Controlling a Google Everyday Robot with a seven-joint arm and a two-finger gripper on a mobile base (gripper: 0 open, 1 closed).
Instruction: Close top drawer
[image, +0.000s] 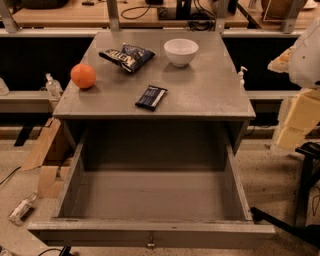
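Seeing the top drawer (150, 233) pulled fully out toward us with its tray bare, so nothing is closed yet and the whole push is left. The gripper is in frame at the right edge, fully open and holding nothing. Drawer is dull grey sheet metal, boxy, flat front, small centred knob (150, 244). On the cabinet top (215, 100): round orange (83, 75), crinkly foil bag (126, 56), flat dark bar (151, 97), glossy white bowl (181, 51).

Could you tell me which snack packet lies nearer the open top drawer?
The flat dark bar packet, near the front edge; the crumpled chip bag lies further back. The hand is in view at the right edge.
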